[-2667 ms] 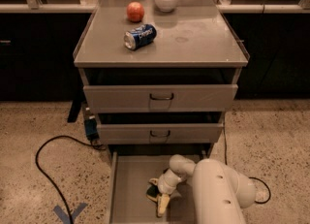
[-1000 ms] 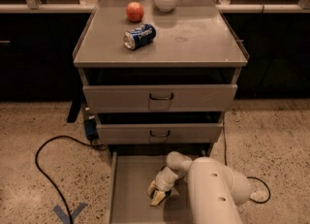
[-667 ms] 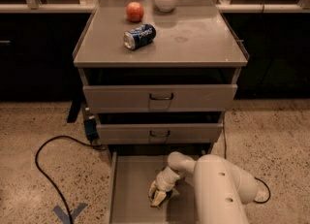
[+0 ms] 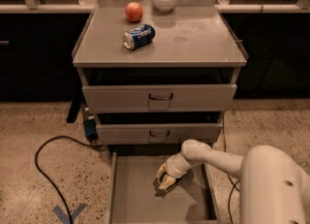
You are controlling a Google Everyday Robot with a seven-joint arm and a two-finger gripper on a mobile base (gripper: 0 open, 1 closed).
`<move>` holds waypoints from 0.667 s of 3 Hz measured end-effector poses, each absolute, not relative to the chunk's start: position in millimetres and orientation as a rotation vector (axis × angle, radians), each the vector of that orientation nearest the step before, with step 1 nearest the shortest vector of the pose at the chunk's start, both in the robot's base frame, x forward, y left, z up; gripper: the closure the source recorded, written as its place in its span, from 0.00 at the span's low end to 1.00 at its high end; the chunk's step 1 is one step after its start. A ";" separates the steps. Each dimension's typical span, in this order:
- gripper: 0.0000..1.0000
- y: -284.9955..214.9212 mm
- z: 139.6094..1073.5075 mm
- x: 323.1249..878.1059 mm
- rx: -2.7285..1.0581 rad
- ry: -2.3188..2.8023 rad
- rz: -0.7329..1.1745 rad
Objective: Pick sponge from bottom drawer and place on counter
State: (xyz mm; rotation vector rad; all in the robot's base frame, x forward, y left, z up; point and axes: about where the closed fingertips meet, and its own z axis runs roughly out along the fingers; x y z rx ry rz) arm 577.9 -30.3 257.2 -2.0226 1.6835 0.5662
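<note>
Step in hand: the pick, from the drawer. Placing not yet begun.

- Bottom drawer (image 4: 138,200) stands pulled out at the foot of the cabinet. Its grey floor shows bare to the left of and in front of the arm.
- End effector (image 4: 165,178) is over the drawer, right of centre and towards the back, well above the floor. The white arm (image 4: 213,157) reaches in from the right.
- End effector state: cannot tell. Spread, pressed together or pinching is not readable from this angle.
- Sponge: not separable from the end effector and the dark shadow under it. Judgement: it lies at the tip or directly beneath it, inside the drawer. It is not on the worktop (image 4: 198,43).
- The worktop carries a blue soda can (image 4: 138,37) on its side left of centre, a red fruit (image 4: 134,11) and a white bowl (image 4: 165,0) at the back. The right half and the front strip are bare.
- Upper drawer front (image 4: 160,98) and middle drawer front (image 4: 159,133) sit over the rear of the open drawer.

Next move, as judged: confirm a hold on the sponge, then keep lifting straight up. Draw out towards the front before rising further, so that the wrist clears the two fronts. Carry up and set down on the bare right side of the worktop, well apart from the can.
</note>
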 end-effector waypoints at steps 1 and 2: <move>1.00 -28.6 357.5 552.9 -2.047 1.591 0.566; 1.00 -13.7 452.3 528.0 -2.107 1.499 0.590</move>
